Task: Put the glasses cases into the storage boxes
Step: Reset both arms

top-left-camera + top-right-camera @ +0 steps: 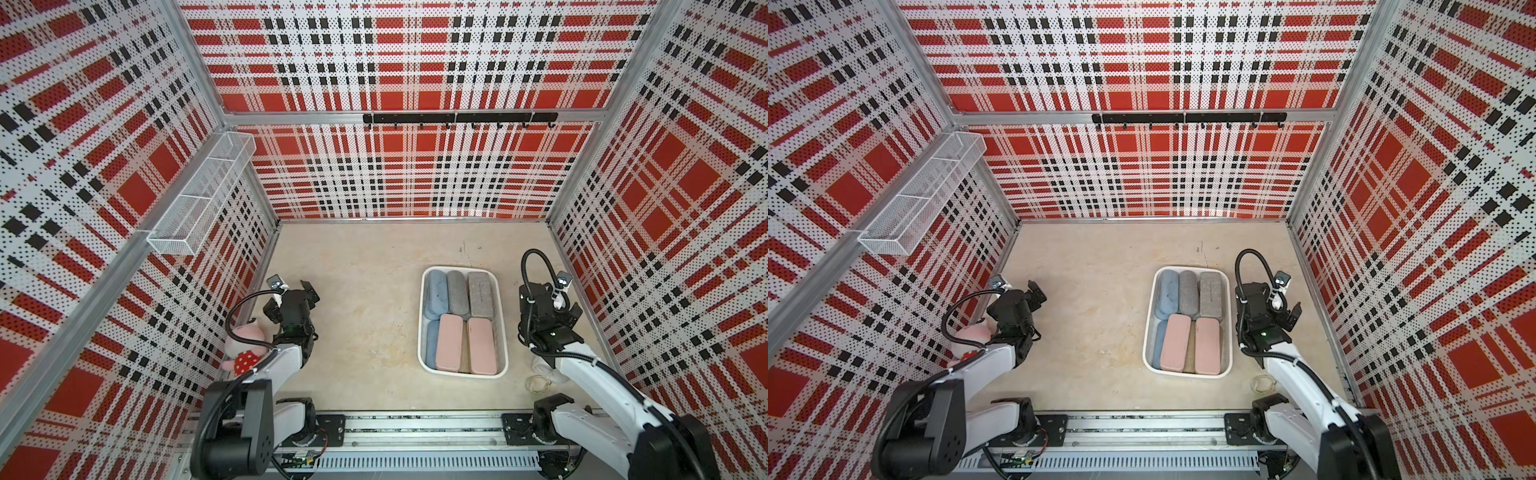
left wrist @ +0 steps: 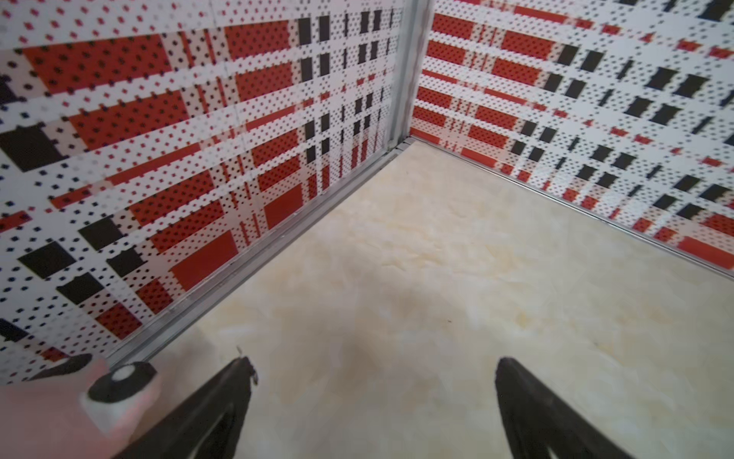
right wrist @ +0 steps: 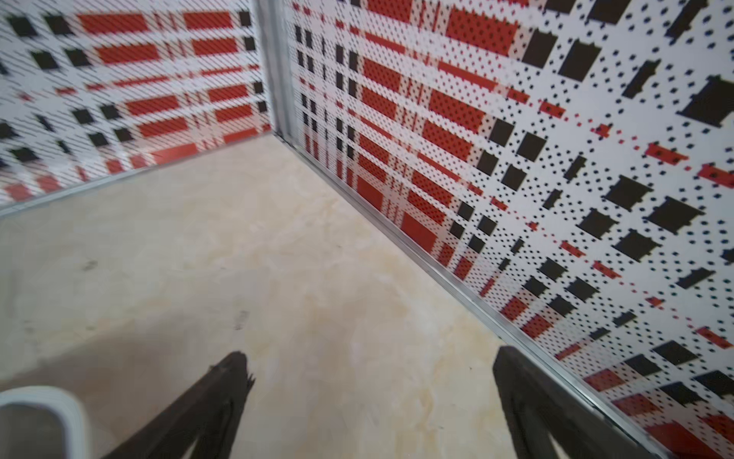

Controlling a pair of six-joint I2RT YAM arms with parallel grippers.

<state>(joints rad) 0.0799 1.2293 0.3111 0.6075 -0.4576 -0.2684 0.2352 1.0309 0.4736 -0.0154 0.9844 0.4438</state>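
Snugly, glasses cases [image 1: 449, 343] inside the white tray [image 1: 424, 299]

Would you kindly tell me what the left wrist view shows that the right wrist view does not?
Only the left wrist view shows the pink plush toy, beside the open left gripper. Only the right wrist view shows a corner of the white tray, beside the open right gripper. Both show beige tabletop, plaid walls and nothing between the jaws.

Left end effector [image 2: 373, 371] and right end effector [image 3: 369, 363] each hover with jaws spread wide, gripping nothing.
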